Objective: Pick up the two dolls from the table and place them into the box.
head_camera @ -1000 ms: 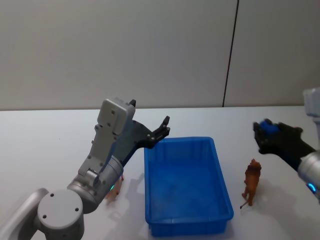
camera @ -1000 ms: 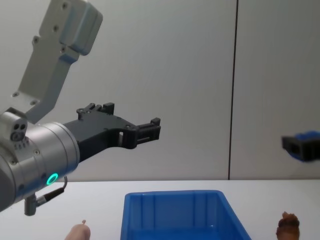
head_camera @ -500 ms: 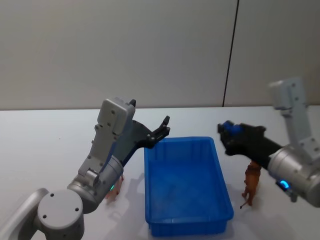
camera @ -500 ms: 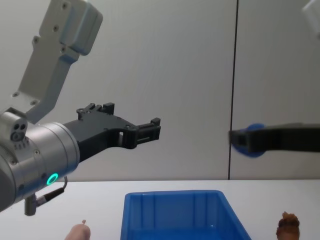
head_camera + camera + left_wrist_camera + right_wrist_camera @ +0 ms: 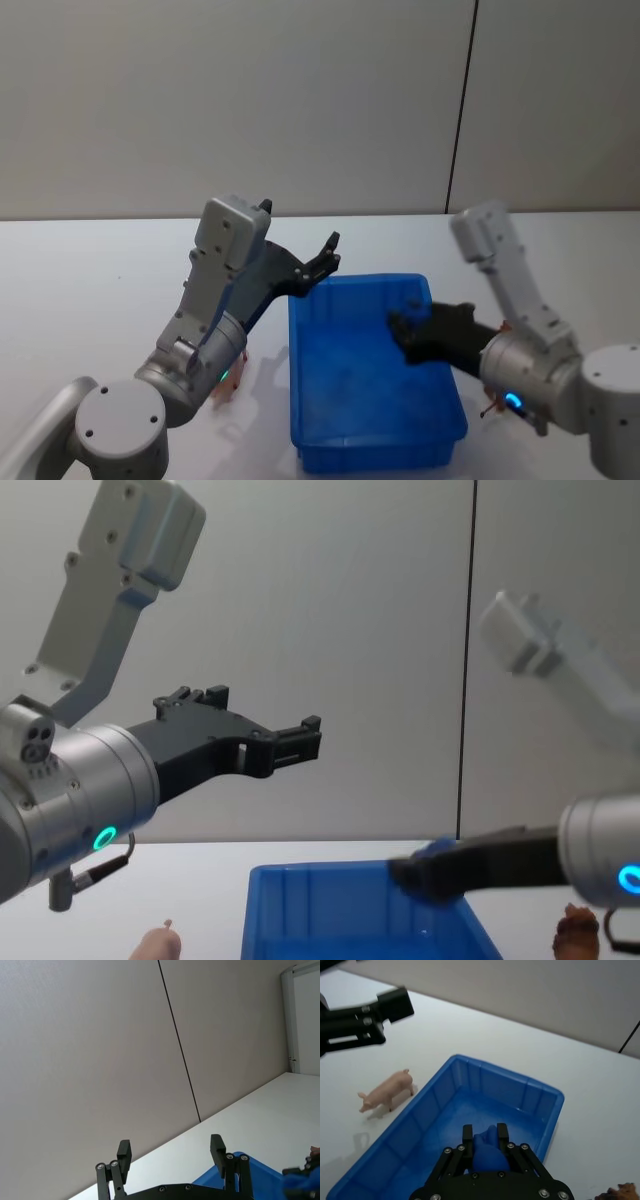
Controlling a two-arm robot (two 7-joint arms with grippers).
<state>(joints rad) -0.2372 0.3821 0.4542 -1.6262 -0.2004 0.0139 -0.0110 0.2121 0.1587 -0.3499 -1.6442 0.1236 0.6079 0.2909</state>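
Right hand (image 5: 397,326) clasping lump (image 5: 487,1155) above table (image 5: 80,290).

You have a box (image 5: 375,455) of glossy blue plastic with ribbed inner walls, sitting on a smooth, matt white worktop (image 5: 90,290). The pink doll (image 5: 387,1091) looks smooth and matt-skinned, while the brown doll (image 5: 577,932) is rough and lumpy. The left gripper (image 5: 170,1149) and its jaws look like matt black plastic, and the arm shell (image 5: 225,240) behind it is satin grey with a hard, smooth finish.
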